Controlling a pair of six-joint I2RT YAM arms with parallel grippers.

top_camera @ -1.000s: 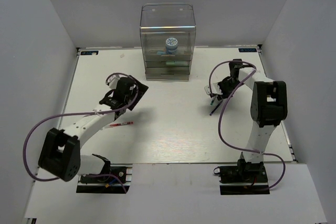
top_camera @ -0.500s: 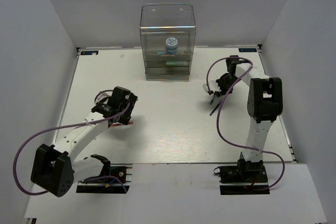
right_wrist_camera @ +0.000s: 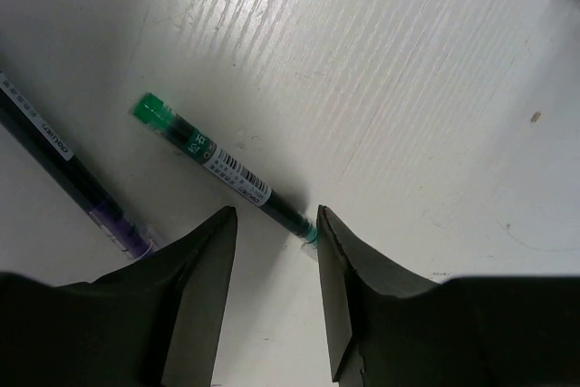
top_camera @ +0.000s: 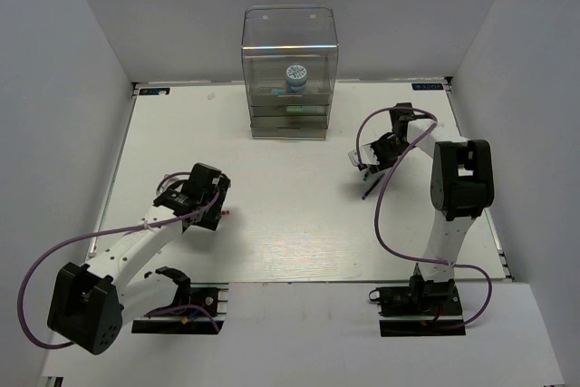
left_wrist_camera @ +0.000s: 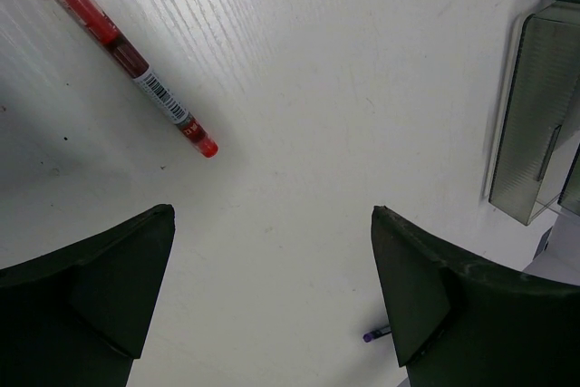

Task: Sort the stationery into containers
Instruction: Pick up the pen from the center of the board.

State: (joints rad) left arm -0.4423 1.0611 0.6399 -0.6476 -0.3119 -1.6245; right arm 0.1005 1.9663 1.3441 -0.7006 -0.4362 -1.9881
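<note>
The clear smoky drawer unit point(top_camera: 290, 120) stands at the back centre, with the blue-and-white tub point(top_camera: 295, 75) in its tall top box. My left gripper point(top_camera: 204, 208) hangs open and empty over the thin red pen point(top_camera: 224, 213), which lies up and left of the open fingers in the left wrist view point(left_wrist_camera: 118, 47). My right gripper point(top_camera: 365, 162) is low over the table with its jaws partly open. A dark green-capped pen point(right_wrist_camera: 222, 169) lies just ahead of its fingertips point(right_wrist_camera: 326, 224), not gripped. A dark purple pen point(right_wrist_camera: 72, 174) lies beside it point(top_camera: 369, 189).
The drawer unit's corner shows at the right edge of the left wrist view point(left_wrist_camera: 535, 124), and a purple pen tip shows by the right finger point(left_wrist_camera: 374, 336). Something pale green lies in a drawer point(top_camera: 290, 108). White walls close the table on three sides.
My left arm has pulled back toward the near left and now covers most of the red pen. My right gripper has shifted slightly left over the pens.
</note>
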